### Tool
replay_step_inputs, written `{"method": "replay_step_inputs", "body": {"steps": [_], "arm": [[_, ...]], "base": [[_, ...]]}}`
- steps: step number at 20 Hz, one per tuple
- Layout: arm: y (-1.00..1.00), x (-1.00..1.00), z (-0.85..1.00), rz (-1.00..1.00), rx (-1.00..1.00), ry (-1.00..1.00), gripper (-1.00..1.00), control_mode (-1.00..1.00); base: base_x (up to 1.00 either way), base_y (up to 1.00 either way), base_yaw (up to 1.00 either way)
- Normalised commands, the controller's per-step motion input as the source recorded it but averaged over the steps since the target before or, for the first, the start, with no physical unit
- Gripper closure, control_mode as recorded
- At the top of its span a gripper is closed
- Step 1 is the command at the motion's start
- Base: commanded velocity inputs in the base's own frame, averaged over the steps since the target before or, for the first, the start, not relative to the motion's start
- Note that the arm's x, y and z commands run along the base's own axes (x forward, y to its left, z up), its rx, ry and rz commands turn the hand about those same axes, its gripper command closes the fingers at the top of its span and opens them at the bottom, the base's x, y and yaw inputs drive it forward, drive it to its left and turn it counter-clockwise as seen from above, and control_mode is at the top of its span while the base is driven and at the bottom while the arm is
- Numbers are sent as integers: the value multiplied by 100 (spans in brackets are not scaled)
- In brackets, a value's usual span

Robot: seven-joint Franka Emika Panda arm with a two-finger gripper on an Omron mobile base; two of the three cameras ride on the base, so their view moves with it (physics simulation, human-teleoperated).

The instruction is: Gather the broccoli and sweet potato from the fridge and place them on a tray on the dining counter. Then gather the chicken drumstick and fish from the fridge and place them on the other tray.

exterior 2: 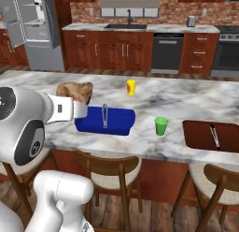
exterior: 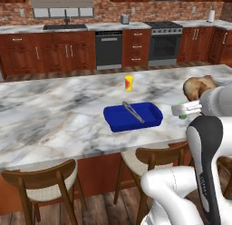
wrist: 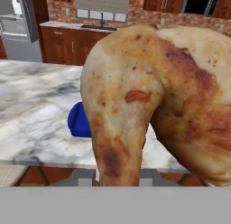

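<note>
Arm rises at lower right of the left base view, upper link bent over, wrist reaching out over the near edge of the desk (exterior: pixel 54 110). End effector (wrist: pixel 116 175) part-closed on the chicken drumstick (wrist: pixel 158 96); in the hand view the narrow end of the drumstick runs down between the two fingertips (wrist: pixel 81 179), bulk of the meat takes up the centre and right of frame. In the left base view the drumstick sits at right, mid-height, just past the wrist; in the right base view it's at left centre, above the desk, up and left of the blue tray (exterior 2: pixel 105 119).

Count on the desk:
- 2 trays: blue one, centre of both base views; dark brown tray (exterior 2: pixel 212 135) at right of the right base view
- 2 tongs: one pair (exterior 2: pixel 105 115) lying in the blue tray, one pair (exterior 2: pixel 214 135) in the brown tray
- 1 yellow cup (exterior 2: pixel 131 87), behind the blue tray, apart from it
- 1 green cup (exterior 2: pixel 161 126), between the two trays
- 1 drumstick, held, not touching either tray

Stools (exterior: pixel 45 185) under the near edge: 2 in the left base view. Fridge (exterior 2: pixel 39 30) at upper left of the right base view, door open
</note>
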Motion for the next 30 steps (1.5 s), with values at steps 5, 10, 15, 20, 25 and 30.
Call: {"method": "replay_step_inputs", "body": {"steps": [5, 10, 15, 20, 25, 30], "arm": [[0, 75, -29, 0, 0, 0, 100, -100], [9, 68, -41, 0, 0, 4, 100, -100], [14, 75, -34, 0, 0, 16, 100, -100], [13, 87, -25, 0, 0, 15, 100, -100], [5, 83, -28, 0, 0, 11, 100, -100], [3, 76, -41, 0, 0, 9, 100, -100]], "base": [[0, 0, 0], [0, 0, 0], [0, 0, 0], [0, 0, 0], [0, 0, 0], [0, 0, 0]]}}
